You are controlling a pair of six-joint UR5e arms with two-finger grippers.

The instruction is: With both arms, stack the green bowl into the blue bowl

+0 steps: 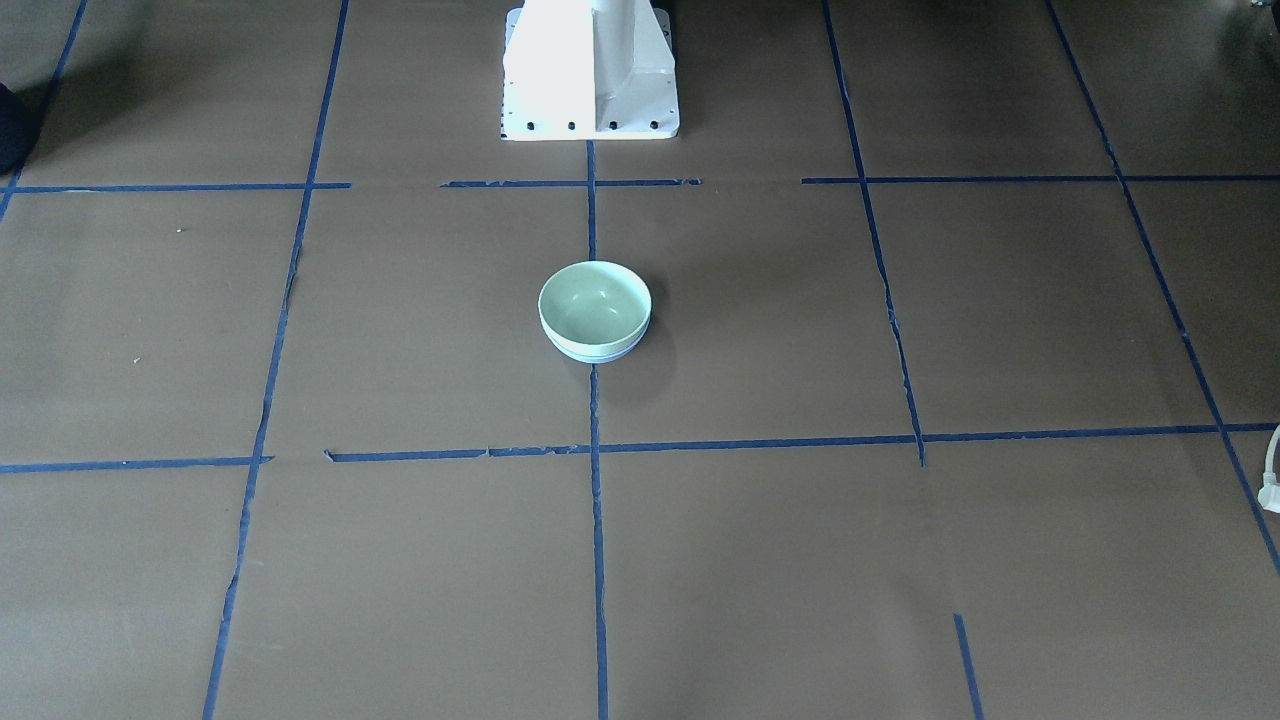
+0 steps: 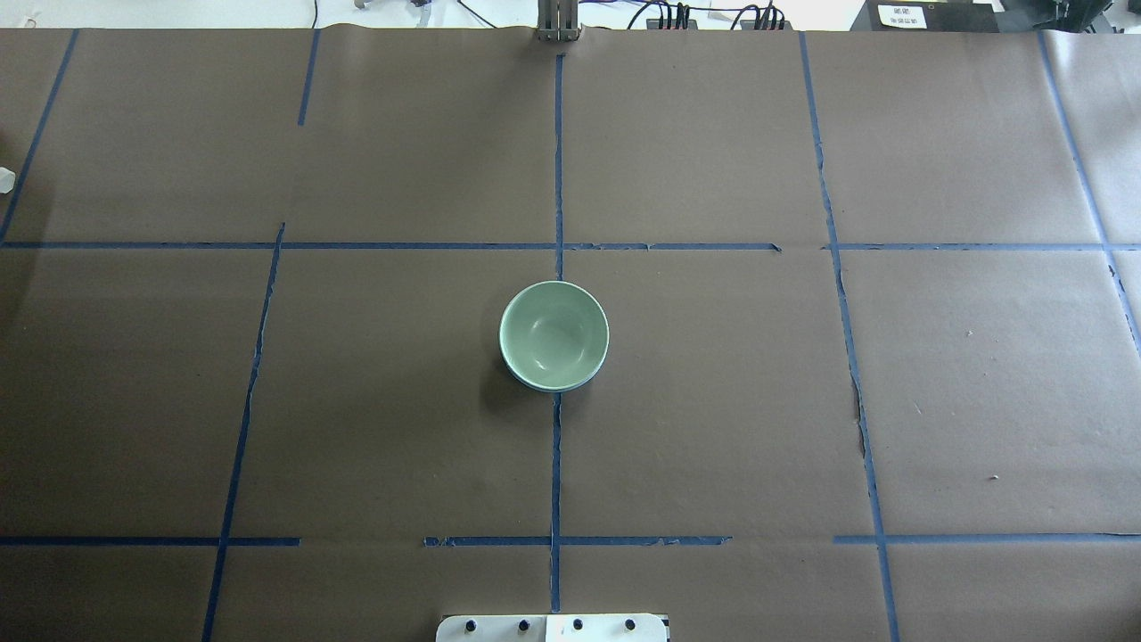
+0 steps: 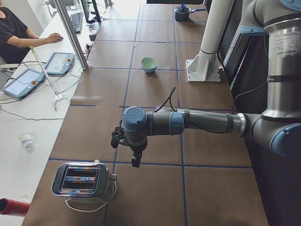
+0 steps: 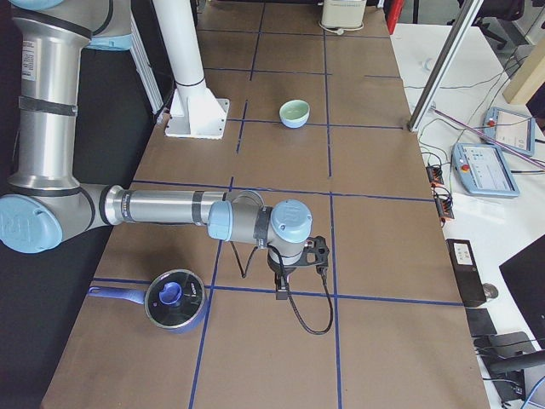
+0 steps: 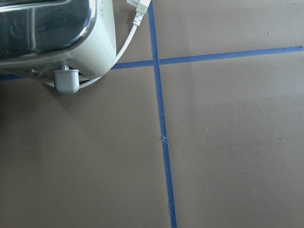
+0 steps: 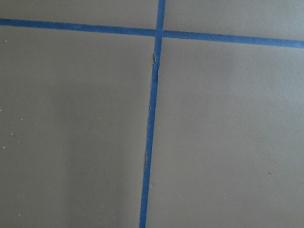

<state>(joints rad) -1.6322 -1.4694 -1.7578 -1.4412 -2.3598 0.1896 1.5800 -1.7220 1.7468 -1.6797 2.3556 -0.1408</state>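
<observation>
Bowls: green bowl (image 1: 594,305) sits nested inside blue bowl (image 1: 600,356) — only a thin blue edge shows beneath it.
Place: middle of the bench (image 1: 900,560), on the centre tape line (image 1: 597,480), near the white pedestal (image 1: 590,70).
Left gripper (image 3: 136,161): hangs near the toaster (image 3: 82,181), well apart from the bowls — open or closed, cannot tell.
Right gripper (image 4: 281,291): hangs near the blue pot (image 4: 174,300); its state cannot be told either.

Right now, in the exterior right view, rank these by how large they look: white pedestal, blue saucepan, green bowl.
1. white pedestal
2. blue saucepan
3. green bowl
The saucepan sits nearer the camera, so its lead over the bowl may be nearness only.
</observation>
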